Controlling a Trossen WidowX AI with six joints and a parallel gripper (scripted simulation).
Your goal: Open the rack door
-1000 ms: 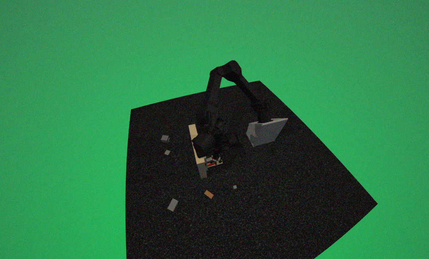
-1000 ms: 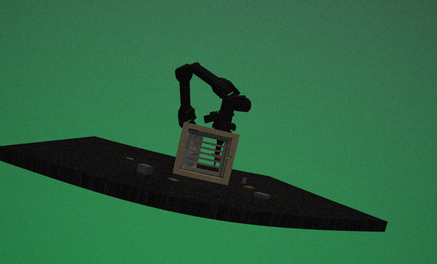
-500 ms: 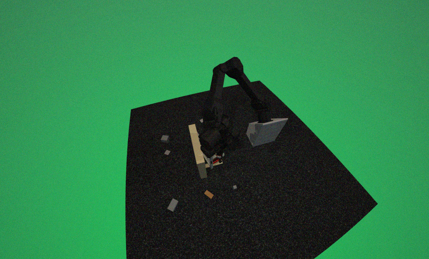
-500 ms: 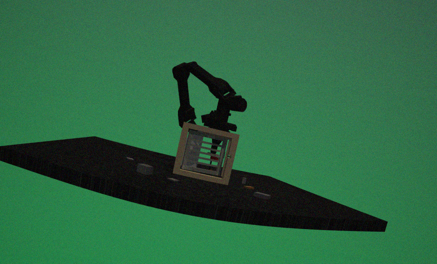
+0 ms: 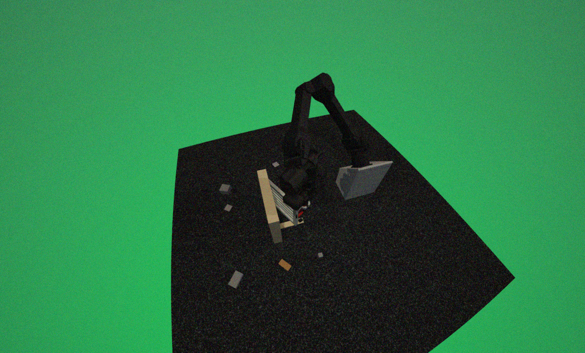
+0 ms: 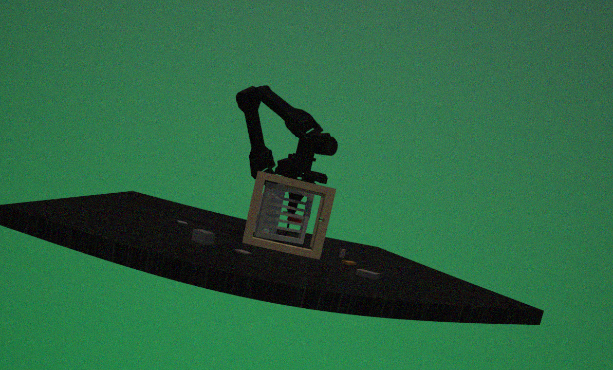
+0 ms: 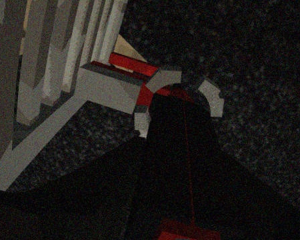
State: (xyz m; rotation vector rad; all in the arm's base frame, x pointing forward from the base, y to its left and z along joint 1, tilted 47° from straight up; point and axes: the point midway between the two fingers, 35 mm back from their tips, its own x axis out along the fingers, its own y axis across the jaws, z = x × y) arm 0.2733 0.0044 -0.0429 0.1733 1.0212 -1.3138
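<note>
One black table [image 5: 373,245] [image 6: 138,248] carries the whole scene, with the dark arm [image 5: 301,107] [image 6: 254,126] arched over it. On the table stands a tan frame [image 5: 267,197] [image 6: 328,220] [image 7: 127,48], upright. Its slatted door [image 5: 295,217] [image 6: 280,237] [image 7: 105,88] is partly open, swung out of the frame. The gripper [image 5: 300,206] [image 6: 293,209] [image 7: 178,154] has its fingers closed around the red handle [image 5: 303,211] [image 6: 294,220] [image 7: 181,93] at the door's free edge. A gray block [image 5: 225,189] [image 6: 202,236] and a flatter orange block [image 5: 284,264] [image 6: 349,262] lie apart from the frame.

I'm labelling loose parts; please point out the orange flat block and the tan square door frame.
Orange flat block [image 5: 284,264] [image 6: 349,262]: top and exterior views, upper face.
Tan square door frame [image 5: 267,197] [image 6: 327,224]: top and exterior views, solid bars.
</note>
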